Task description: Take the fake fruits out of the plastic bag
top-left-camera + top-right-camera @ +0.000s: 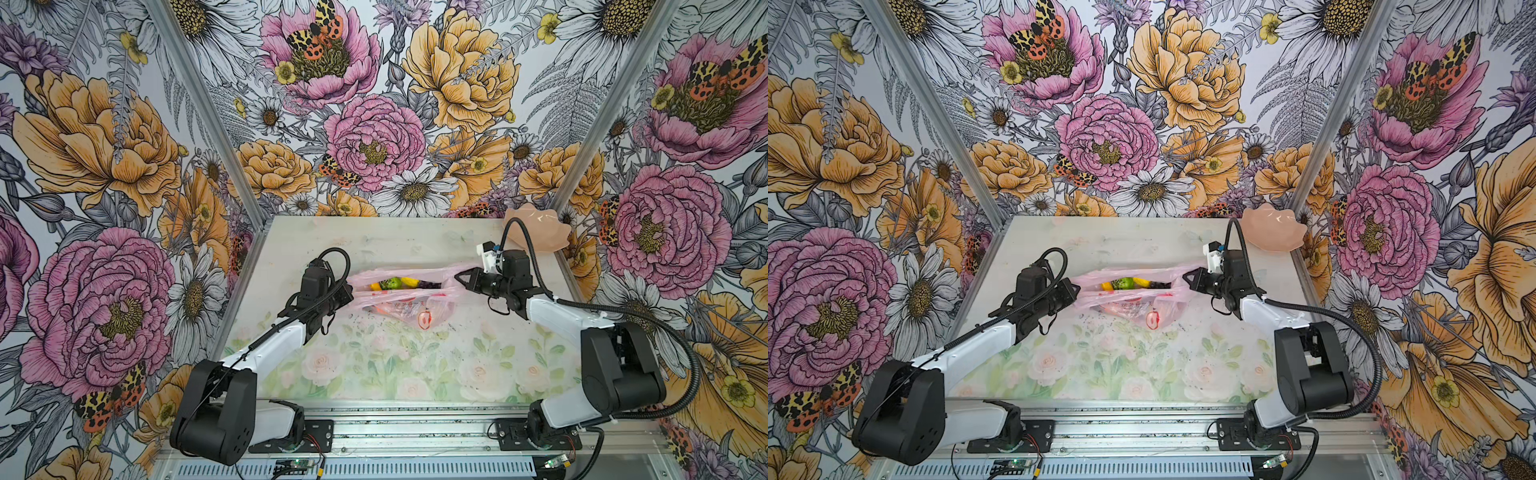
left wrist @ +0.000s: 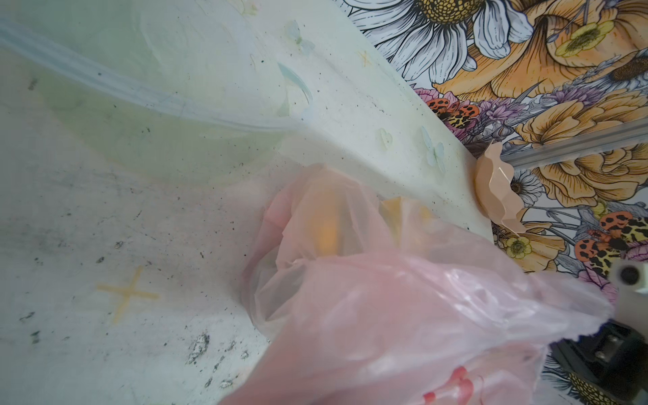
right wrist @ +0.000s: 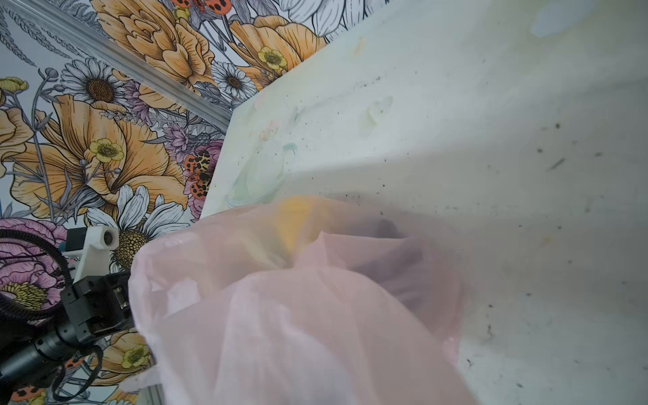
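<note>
Both top views show the plastic bag (image 1: 409, 305) lying mid-table, its mouth stretched into a slit between the two arms. The left gripper (image 1: 350, 290) is pinched together on the bag's left rim, and the right gripper (image 1: 458, 277) is pinched on the handle end at the right, so the step in hand looks like holding the bag open. The fake fruits (image 1: 392, 284) sit inside, with yellow, green and a dark piece showing through the slit. With both tools occupied, the next move likely calls for tipping the bag or freeing one gripper to reach in. The table (image 1: 374, 374) in front offers bare room. A pink bowl (image 1: 536, 230) stands at the far right corner against the wall, well apart from the bag.
</note>
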You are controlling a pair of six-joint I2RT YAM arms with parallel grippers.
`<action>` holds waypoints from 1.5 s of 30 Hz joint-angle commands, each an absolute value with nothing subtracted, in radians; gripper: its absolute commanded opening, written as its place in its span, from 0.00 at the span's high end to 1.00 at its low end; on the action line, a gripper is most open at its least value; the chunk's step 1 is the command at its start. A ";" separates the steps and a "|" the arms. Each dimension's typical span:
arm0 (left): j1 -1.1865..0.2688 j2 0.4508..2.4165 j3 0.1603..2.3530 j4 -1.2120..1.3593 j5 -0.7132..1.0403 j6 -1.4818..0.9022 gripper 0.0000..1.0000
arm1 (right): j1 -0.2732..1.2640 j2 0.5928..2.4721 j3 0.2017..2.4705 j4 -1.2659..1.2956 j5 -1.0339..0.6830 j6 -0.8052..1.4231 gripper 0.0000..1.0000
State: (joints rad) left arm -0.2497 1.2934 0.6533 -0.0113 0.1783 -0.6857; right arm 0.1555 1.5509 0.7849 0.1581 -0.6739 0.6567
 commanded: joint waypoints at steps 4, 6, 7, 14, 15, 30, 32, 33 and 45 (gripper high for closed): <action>-0.300 1.358 0.728 -0.023 0.201 -0.622 1.00 | 0.217 1.586 0.812 0.399 -0.795 0.767 1.00; -0.352 1.364 0.779 -0.094 0.133 -0.572 0.96 | 0.228 1.591 0.824 0.378 -0.796 0.764 1.00; -0.380 1.365 0.807 -0.152 0.078 -0.546 0.88 | 0.236 1.590 0.832 0.359 -0.796 0.752 1.00; -0.525 1.346 0.947 -0.451 -0.318 -0.454 0.41 | 0.241 1.589 0.828 0.313 -0.766 0.727 1.00; -0.553 1.347 0.970 -0.492 -0.385 -0.444 0.37 | 0.239 1.589 0.829 0.307 -0.760 0.724 1.00; -0.564 1.763 1.349 -0.739 -0.510 -0.385 0.35 | 0.234 1.538 0.830 0.225 -0.715 0.669 1.00; -0.534 1.786 1.365 -0.727 -0.476 -0.376 0.46 | 0.216 1.537 0.828 0.224 -0.723 0.670 1.00; -0.521 1.790 1.367 -0.713 -0.448 -0.366 0.56 | 0.201 1.541 0.828 0.225 -0.734 0.671 1.00; -0.181 1.493 0.841 -0.090 0.161 -0.562 1.00 | 0.106 1.724 0.916 0.321 -0.815 0.744 1.00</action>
State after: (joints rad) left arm -0.2401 1.5040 0.9024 -0.2695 0.0162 -0.4793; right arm 0.0959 1.6993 0.8562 0.2958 -0.8261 0.7441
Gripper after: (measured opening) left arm 0.050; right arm 0.048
